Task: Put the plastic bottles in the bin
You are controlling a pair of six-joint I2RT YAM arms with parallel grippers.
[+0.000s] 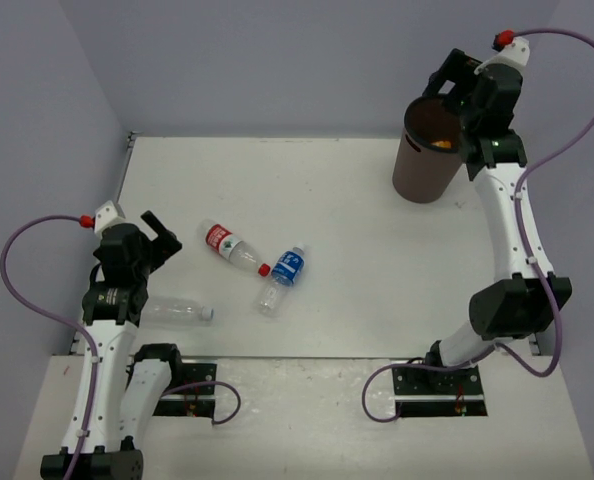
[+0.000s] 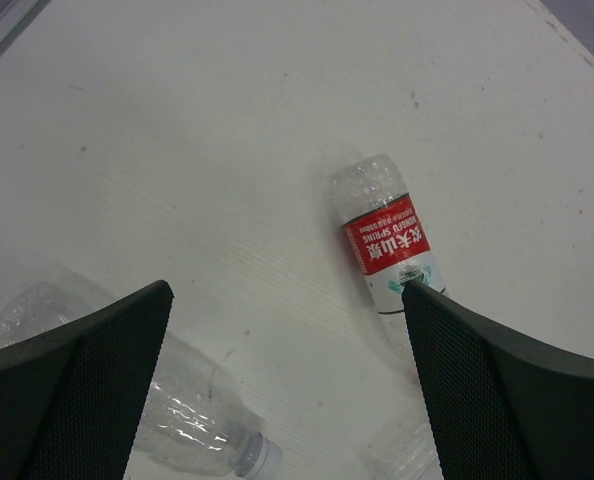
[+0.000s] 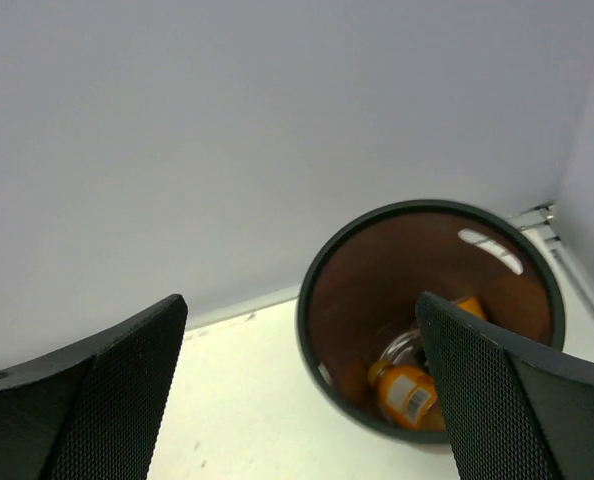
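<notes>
Above: red-label bottle (image 1: 227,245), blue-label bottle (image 1: 285,275) and clear bottle (image 1: 177,311) are lying on the table (image 1: 377,290), far from the bin (image 1: 427,172). Left wrist: left pincer (image 2: 287,295) is hovering spread; bottles seem light, crushable, so grip mid-body. Right wrist: right pincer (image 3: 302,300) is gaping over binned orange bottles (image 3: 409,392).

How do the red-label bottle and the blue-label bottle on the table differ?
The red-label bottle has a red cap, the blue-label bottle a whitish one. The red-label bottle's cap points near-right, at the blue-label bottle; the blue-label bottle's cap points toward the far edge of the table. Both are clear and lie on their sides.
</notes>
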